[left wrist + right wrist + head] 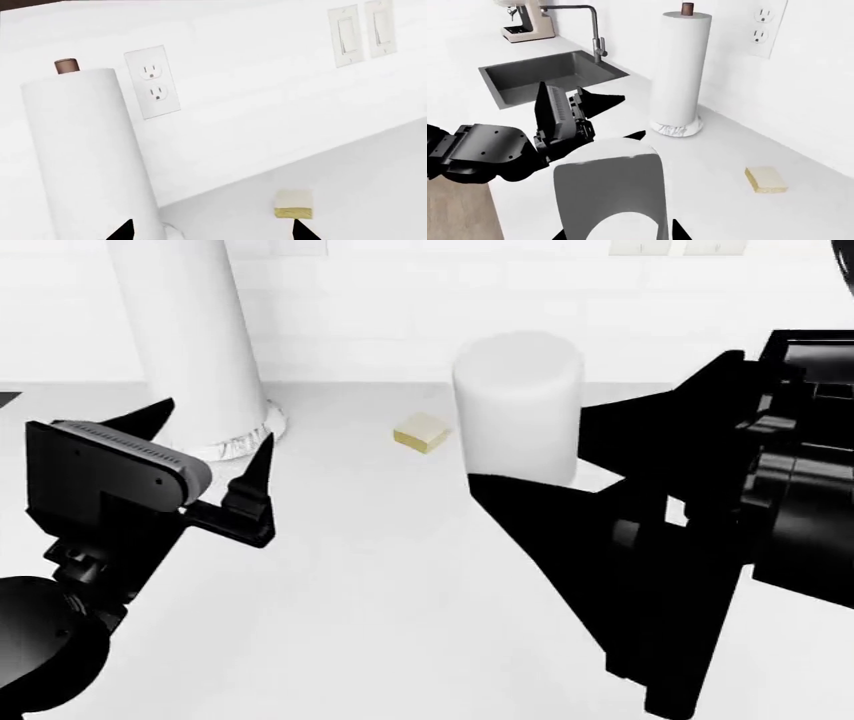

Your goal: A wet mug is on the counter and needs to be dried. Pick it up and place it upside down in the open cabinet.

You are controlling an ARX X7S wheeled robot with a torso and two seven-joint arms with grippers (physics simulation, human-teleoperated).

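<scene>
The pale glossy mug (518, 405) hangs above the white counter (374, 570), right of centre in the head view. My right gripper (527, 445) is shut on it, one black finger on each side. In the right wrist view the mug (610, 190) fills the space between the fingertips of the right gripper (619, 232), its curved opening toward the camera. My left gripper (207, 450) stands open and holds nothing, low over the counter by the foot of the paper towel roll. In its own view the left gripper (213, 232) shows only two tips. The open cabinet is out of view.
A tall paper towel roll (187, 330) stands at the back left, against the wall. A small yellow block (420, 432) lies between it and the mug. A sink (547, 75) with a faucet (594, 30) lies beyond my left arm. Wall outlets (152, 82) and switches (347, 35) sit behind.
</scene>
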